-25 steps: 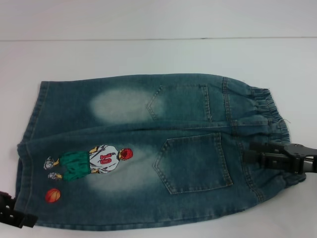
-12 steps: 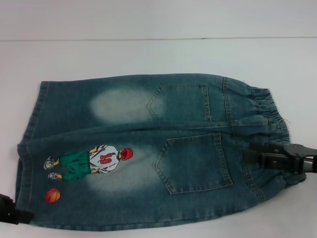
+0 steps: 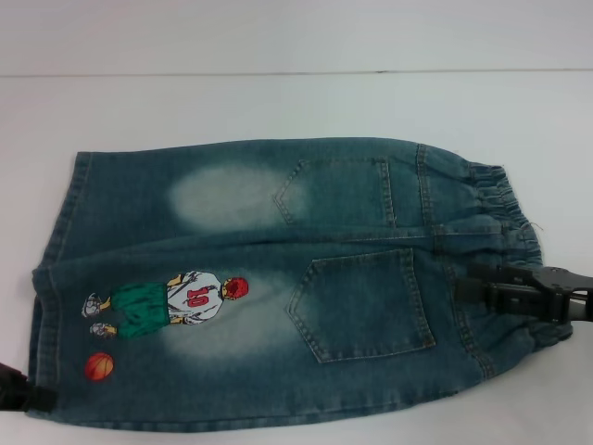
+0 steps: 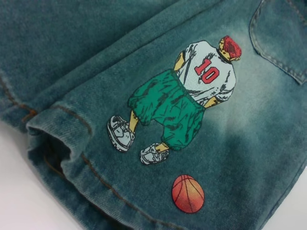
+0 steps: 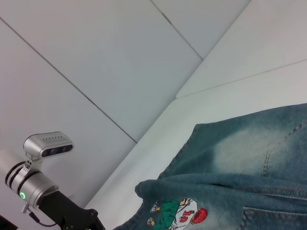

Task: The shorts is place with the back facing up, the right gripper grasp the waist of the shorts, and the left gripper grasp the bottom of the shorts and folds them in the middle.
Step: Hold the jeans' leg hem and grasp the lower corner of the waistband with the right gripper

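The denim shorts (image 3: pixel 278 278) lie flat, back up, on the white table. The gathered waist (image 3: pixel 500 199) is at the right and the leg hems (image 3: pixel 56 232) at the left. The basketball player print (image 3: pixel 167 301) and orange ball (image 3: pixel 98 365) sit on the near leg. My right gripper (image 3: pixel 468 283) hovers over the near part of the waistband. My left gripper (image 3: pixel 20 394) is at the near hem corner, mostly out of the head view. The left wrist view shows the hem (image 4: pixel 72 153) and the print (image 4: pixel 187 96) close up. The right wrist view shows the shorts (image 5: pixel 249 158) and my left arm's silver wrist (image 5: pixel 24 189).
The white table (image 3: pixel 278 102) extends behind and to both sides of the shorts. Its far edge meets a pale wall (image 3: pixel 278 37). Two back pockets (image 3: pixel 361 301) face up. No other objects are in view.
My left gripper has nearly closed at the near hem corner, showing less in the head view. The right gripper and the shorts have not moved.
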Controlling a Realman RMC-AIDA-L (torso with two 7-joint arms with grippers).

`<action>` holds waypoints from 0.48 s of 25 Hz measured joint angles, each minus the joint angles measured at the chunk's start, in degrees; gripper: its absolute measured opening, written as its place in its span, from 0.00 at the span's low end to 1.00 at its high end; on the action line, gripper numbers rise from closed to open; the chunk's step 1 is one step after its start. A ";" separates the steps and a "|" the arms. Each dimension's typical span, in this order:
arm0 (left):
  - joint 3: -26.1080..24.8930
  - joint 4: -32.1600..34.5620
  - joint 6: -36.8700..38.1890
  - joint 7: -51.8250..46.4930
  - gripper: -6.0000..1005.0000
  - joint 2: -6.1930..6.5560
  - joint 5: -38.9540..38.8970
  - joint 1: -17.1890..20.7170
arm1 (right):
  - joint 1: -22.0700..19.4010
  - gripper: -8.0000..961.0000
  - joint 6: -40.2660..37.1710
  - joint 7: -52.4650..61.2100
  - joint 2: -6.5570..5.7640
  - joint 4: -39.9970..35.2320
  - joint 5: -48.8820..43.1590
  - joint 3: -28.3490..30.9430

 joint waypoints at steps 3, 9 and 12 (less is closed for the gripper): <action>-0.43 0.03 0.15 -0.02 0.16 0.05 0.00 0.02 | 0.01 0.95 -0.02 0.00 0.00 0.00 0.09 0.00; -0.57 0.17 0.13 0.02 0.11 0.05 0.00 0.24 | 0.01 0.95 -0.28 -0.04 0.00 0.00 0.20 0.13; -1.04 0.28 -0.44 0.20 0.11 0.06 0.00 0.42 | -0.06 0.95 -0.28 -0.07 0.00 0.00 0.20 1.00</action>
